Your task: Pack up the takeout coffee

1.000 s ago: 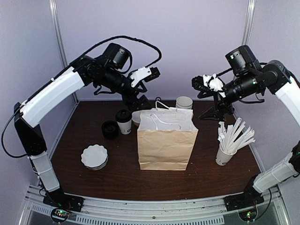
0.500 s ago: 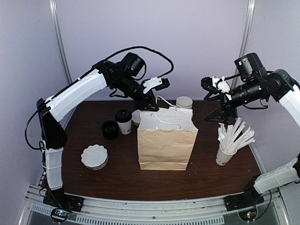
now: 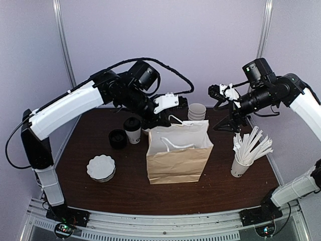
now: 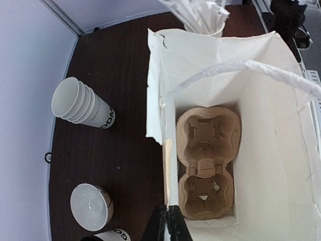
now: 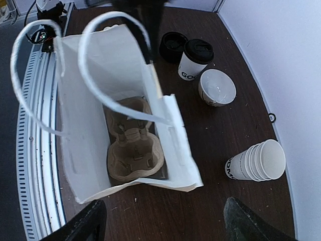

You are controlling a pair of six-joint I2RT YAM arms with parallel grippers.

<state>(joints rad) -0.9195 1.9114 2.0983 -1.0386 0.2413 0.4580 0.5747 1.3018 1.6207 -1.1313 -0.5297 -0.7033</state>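
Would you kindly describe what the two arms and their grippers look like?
Both arms have glossy white shells on their long links and black joints and wrists. A black cable loops above the left arm; a thinner one trails by the right arm. The left gripper and right gripper each have two dark fingers, with a white block behind them in the top view.

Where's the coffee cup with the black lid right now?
Top view: the lidded coffee cup stands on the table, left of the paper bag, next to a loose black lid.

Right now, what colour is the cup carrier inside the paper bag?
The cup carrier is plain tan brown; the left wrist view shows it best.
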